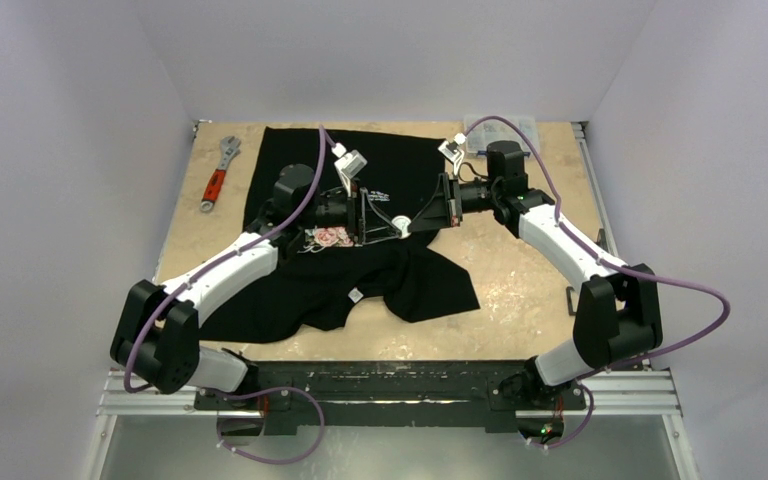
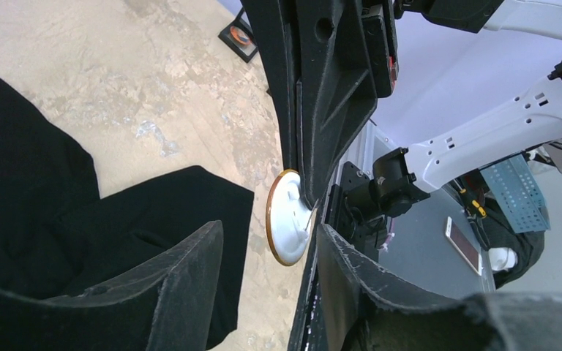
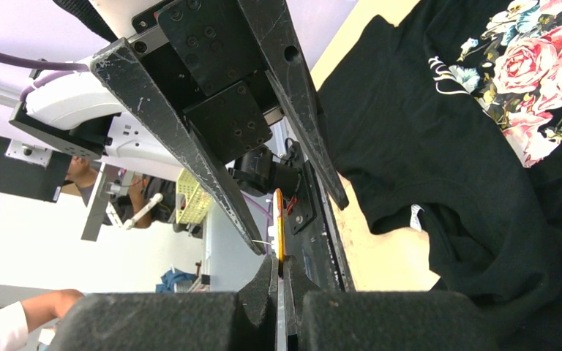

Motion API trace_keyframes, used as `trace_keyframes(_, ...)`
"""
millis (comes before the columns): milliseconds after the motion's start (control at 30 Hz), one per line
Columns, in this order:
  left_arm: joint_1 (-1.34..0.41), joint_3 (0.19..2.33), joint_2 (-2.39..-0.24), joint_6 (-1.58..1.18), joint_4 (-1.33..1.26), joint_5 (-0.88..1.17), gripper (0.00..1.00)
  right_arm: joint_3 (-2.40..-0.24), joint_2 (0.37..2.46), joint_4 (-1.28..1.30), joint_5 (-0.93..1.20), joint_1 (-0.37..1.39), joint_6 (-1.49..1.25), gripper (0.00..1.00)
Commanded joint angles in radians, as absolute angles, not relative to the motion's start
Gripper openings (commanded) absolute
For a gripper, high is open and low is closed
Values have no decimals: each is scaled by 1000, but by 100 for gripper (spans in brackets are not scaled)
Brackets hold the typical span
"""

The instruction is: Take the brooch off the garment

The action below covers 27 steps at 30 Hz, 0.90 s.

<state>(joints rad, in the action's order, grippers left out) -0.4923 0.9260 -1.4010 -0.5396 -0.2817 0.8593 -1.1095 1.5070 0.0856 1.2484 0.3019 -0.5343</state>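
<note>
The garment (image 1: pixel 360 270), a black T-shirt with a pink-rose print (image 1: pixel 332 237) and a white neck label (image 1: pixel 356 295), lies crumpled on the table. The brooch (image 1: pixel 398 222) is a white round disc with an orange rim. My right gripper (image 1: pixel 412 220) is shut on its edge and holds it in the air above the shirt; the right wrist view shows the rim (image 3: pixel 279 219) between the pads. My left gripper (image 1: pixel 370 215) is open, its fingers (image 2: pixel 190 270) either side of the brooch (image 2: pixel 287 218) without touching it. No cloth hangs on the brooch.
A red-handled wrench (image 1: pixel 218 172) lies at the back left beside the shirt. A clear plastic box (image 1: pixel 500 135) stands at the back right. A small black square object (image 1: pixel 572 300) lies at the right on the bare tabletop (image 1: pixel 520 280).
</note>
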Motion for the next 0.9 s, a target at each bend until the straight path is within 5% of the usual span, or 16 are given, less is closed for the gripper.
trace_keyframes(0,-504,978,-1425,-572,-371,886,47,-1124,1496,60,1251,305,-530,0)
trace_keyframes(267,-508,989,-1445,-596,-381,878,42,-1121,1490,48,1246,304,-521,0)
trace_keyframes(500,-508,974,-1453,-637,-408,876,26,-1115,1484,31,1250,305,-517,0)
trace_keyframes(867,-506,954,-1457,-682,-452,891,23,-1080,1435,-37,1244,304,-512,0)
